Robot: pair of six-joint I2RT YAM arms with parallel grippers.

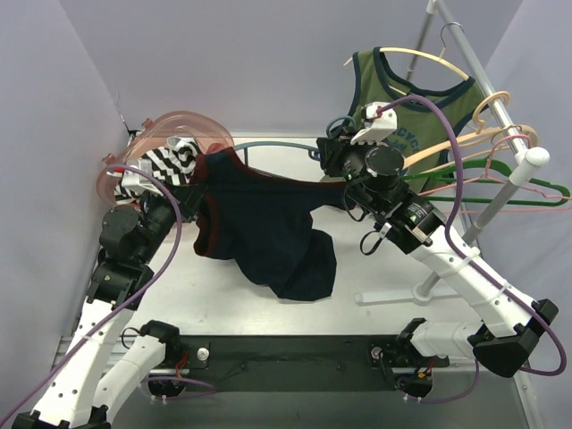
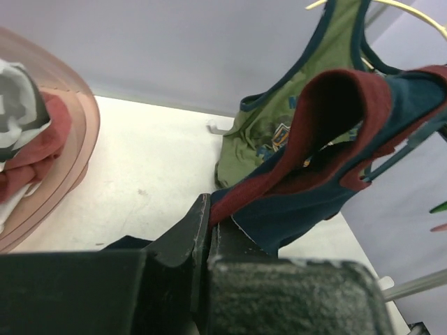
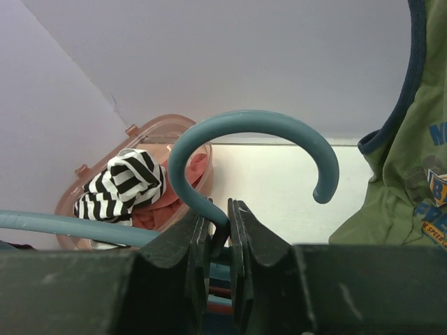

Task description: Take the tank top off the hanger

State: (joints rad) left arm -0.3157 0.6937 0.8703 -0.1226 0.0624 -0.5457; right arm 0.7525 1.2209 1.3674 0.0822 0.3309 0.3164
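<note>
Plainly, we see the tank top [image 1: 268,232], navy with dark red trim, hanging in the air over the table [image 1: 223,308], stretched between the two arms with its lower part sagging towards the tabletop. From the left wrist view we see its red-edged opening [image 2: 328,188] gaping, with a teal bar of the hanger [image 2: 419,136] showing at the garment's right side. We cannot tell how much of the hanger is inside the cloth.

The left gripper [image 1: 188,195] is clamped on the tank top's edge; close up, its jaws [image 2: 208,216] are pressed together with the fabric pinched between them. The right gripper [image 1: 332,161] grips the hanger [image 1: 268,146] at the neck just below its hook. In the right wrist view we see the teal hook [image 3: 251,122] curling above the fingers [image 3: 218,216], which are closed on the stem.

Behind the left gripper, at the back left of the table, we see a pink basket [image 1: 183,123] holding a striped cloth [image 1: 174,161] and something red. To the right stands a rack [image 1: 474,67] with a green tank top [image 1: 416,98] hung on it and several bare hangers [image 1: 500,170] beside that.
</note>
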